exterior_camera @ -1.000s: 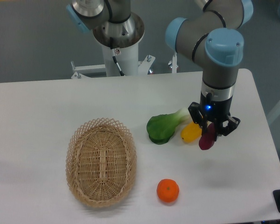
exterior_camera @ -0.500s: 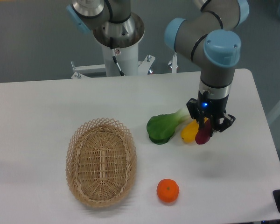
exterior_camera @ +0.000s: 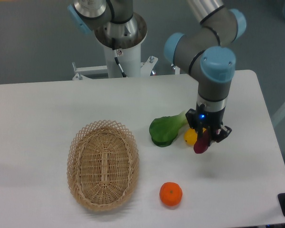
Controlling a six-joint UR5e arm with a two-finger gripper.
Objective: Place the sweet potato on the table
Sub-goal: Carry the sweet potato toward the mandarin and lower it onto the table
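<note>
The dark purple sweet potato (exterior_camera: 200,143) hangs end-down from my gripper (exterior_camera: 205,136), whose fingers are shut on its upper part. It is held above the white table (exterior_camera: 237,175), right of centre. Its lower tip is clear of the tabletop. The yellow vegetable (exterior_camera: 191,137) lies just behind and left of it, partly hidden by the gripper.
A green leafy vegetable (exterior_camera: 167,129) lies left of the yellow one. A round orange fruit (exterior_camera: 171,194) sits near the front edge. An oval wicker basket (exterior_camera: 103,164) stands at the left. The robot base (exterior_camera: 119,42) rises at the back.
My gripper has carried the sweet potato to the left, a little closer to the yellow vegetable. Nothing else has moved.
</note>
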